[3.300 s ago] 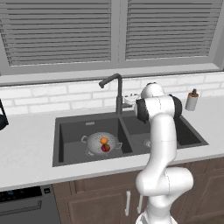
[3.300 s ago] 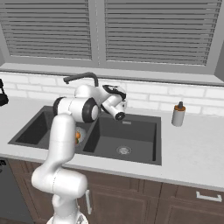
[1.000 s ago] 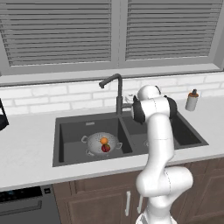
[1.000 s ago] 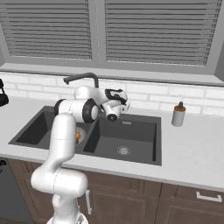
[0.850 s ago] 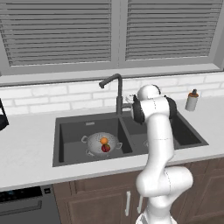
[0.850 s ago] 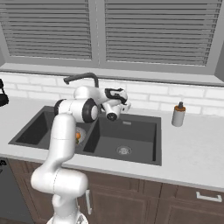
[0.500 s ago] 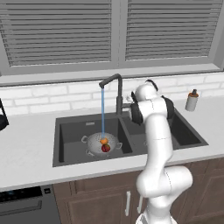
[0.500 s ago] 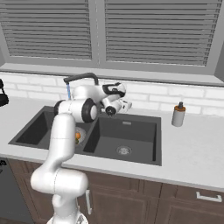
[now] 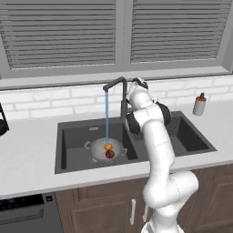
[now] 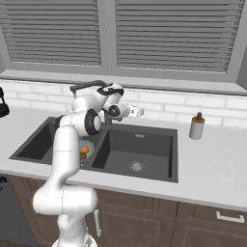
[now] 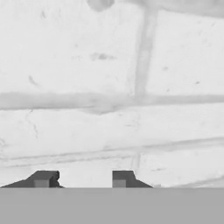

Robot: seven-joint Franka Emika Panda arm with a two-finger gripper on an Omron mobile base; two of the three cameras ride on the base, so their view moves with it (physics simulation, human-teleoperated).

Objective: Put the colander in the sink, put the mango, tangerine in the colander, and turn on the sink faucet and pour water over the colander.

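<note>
**Water running over the fruit, pincer parted at the wall**

While my pincer (image 11: 83, 177) hung close to the white brick wall (image 11: 109, 87), its two dark tips stood a little apart with bare wall showing between them, and it had hold of nothing. From the right base view the pincer (image 10: 137, 112) pointed out past my wrist, above the right basin and behind the faucet's stem. The sink faucet (image 9: 119, 93) rose just beside my upper arm, its curved spout reaching over the left basin. From the spout the water (image 9: 107, 116) fell in a thin blue line straight down. It landed in the colander (image 9: 97, 151), which sat upright on the floor of the left basin of the sink (image 9: 68, 136). Inside it lay the tangerine (image 9: 108, 146) under the stream, touching the mango (image 9: 110, 154) just in front. A soap bottle (image 9: 199, 104) stood on the counter (image 9: 27, 150) beyond the right basin, well apart from all this.
</note>
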